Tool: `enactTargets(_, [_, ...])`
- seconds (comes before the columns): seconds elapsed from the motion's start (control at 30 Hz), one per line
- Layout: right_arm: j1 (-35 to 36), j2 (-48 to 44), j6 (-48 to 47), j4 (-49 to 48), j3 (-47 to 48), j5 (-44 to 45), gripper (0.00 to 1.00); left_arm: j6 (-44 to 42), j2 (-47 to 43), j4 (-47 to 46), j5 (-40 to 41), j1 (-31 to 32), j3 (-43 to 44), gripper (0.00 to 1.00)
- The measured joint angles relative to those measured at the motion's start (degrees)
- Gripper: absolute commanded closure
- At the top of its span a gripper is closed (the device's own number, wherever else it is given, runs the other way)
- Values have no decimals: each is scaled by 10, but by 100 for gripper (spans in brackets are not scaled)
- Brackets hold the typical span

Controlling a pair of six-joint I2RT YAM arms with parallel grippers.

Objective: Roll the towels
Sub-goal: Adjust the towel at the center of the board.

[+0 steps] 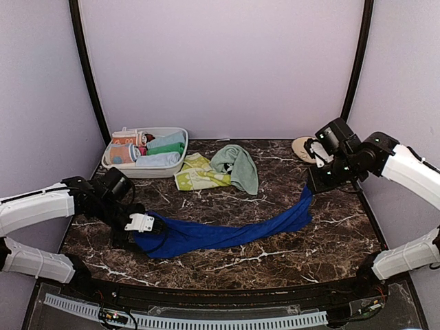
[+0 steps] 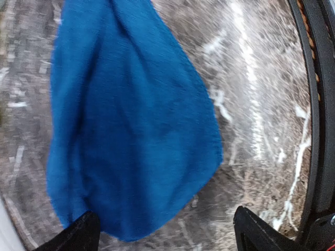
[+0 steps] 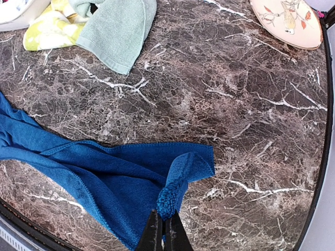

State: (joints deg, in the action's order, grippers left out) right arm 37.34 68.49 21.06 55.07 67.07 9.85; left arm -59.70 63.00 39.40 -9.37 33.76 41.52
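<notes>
Your right gripper [image 3: 163,230], low in its wrist view, was pinched together on a corner of the long royal-blue cloth towel [image 3: 104,178]. Your left gripper [image 2: 167,235] stood fingers wide apart over its other end, holding nothing. That towel stretched unrolled across the lower middle of the overhead frame; the pale mint-green towel [image 1: 237,165] lay crumpled above it. Rolling, I judge, had not begun.

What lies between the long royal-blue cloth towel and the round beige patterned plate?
Bare dark marble tabletop only, between blue towel and plate; the right wrist view shows it.
</notes>
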Motion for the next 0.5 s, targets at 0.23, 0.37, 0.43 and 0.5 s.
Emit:
enactTargets(0.23, [0,2,2,-2,0,-5,100,14,94,26,-28,35,-18,21])
enactTargets(0.37, [0,2,4,-2,0,-8,100,15,110,21,-36,48,-14,37])
enactTargets(0.43, [0,2,5,-2,0,-8,100,16,117,20,-37,51,-14,44])
enactTargets(0.5, [0,2,5,-2,0,-8,100,14,125,19,-38,53,-14,47])
